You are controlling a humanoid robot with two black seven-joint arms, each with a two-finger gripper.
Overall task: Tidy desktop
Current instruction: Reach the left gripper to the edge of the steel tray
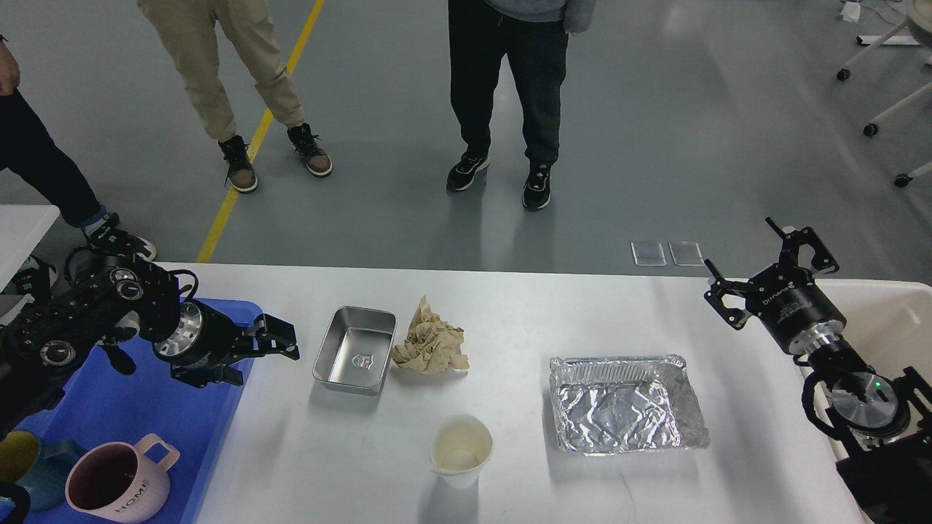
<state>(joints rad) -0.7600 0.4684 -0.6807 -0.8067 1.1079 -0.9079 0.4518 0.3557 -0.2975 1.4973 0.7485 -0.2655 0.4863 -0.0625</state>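
Observation:
The desktop (524, 313) is a wide white tabletop. On it lie a small steel tray (354, 350), a crumpled brown paper (429, 343) touching the tray's right side, a paper cup (460, 450) standing upright near the front, and an empty foil container (625, 404). My left gripper (258, 360) hovers open and empty over the blue tray's right rim, just left of the steel tray. My right gripper (757, 273) is open and empty above the desktop's far right corner, up and right of the foil container.
A blue tray (145, 407) at the left holds a pink mug (116, 486) and a dark teal mug (29, 466). A cream bin (895, 320) stands off the right edge. Three people stand beyond the far edge.

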